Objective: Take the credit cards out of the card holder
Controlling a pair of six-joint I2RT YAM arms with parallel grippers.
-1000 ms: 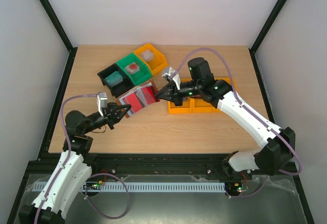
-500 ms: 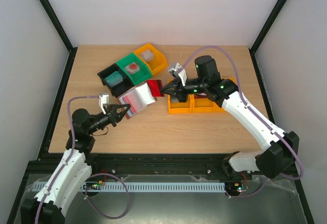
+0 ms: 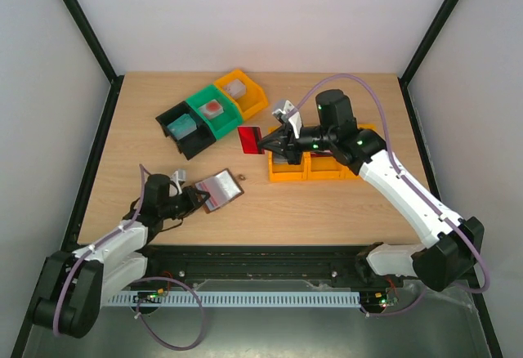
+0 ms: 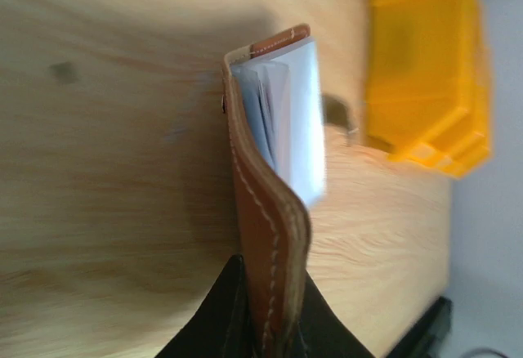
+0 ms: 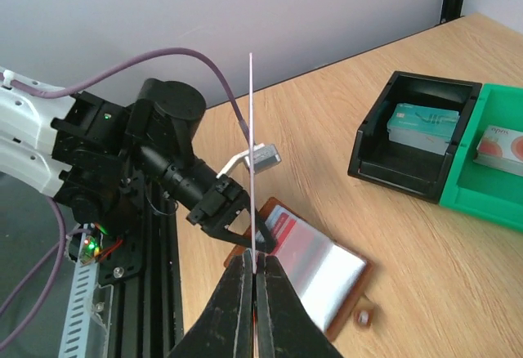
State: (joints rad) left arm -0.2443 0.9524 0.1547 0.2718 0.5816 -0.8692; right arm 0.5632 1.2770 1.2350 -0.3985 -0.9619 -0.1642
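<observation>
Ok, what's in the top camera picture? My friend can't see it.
The right gripper holds a red credit card by the orange bins. The left gripper grips the open brown card holder near the table's front edge.

The overhead view is bright and evenly lit, apparently from above, with short soft shadows on the counter (image 3: 327, 203) and sharp focus throughout. The left wrist view is soft: the card holder (image 4: 270, 211) near the lens reads fairly clearly, while the yellow bin (image 4: 425, 64) behind it is blurred. The right wrist view is crisp, with a pale sheen on the card holder's open inside.
</observation>
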